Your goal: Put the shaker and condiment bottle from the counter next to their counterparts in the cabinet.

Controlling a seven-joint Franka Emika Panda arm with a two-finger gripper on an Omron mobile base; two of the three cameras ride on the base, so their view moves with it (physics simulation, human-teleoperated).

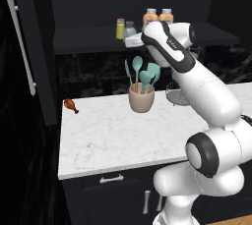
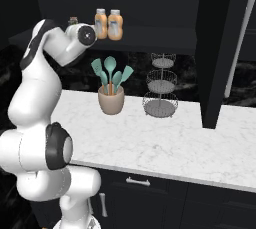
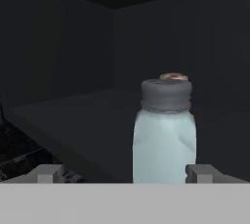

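With its jaws spread wide and holding nothing, the pincer (image 3: 125, 173) flanks the shaker (image 3: 164, 132), standing upright on the cabinet (image 1: 98, 37) shelf beside the yellow-green shaker (image 1: 120, 28). Placement appears done; next comes a straight retreat. Two orange bottles (image 1: 158, 16) stand close by. A utensil crock (image 1: 141, 98) and a wire stand (image 2: 161, 85) occupy the tabletop (image 1: 108, 130).

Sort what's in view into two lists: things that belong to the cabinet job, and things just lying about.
Job: shaker on the cabinet shelf between the open gripper fingers; yellow-green shaker; two orange condiment bottles; marble counter.

Lying about: utensil crock with teal spatulas; three-tier wire stand; drumstick.
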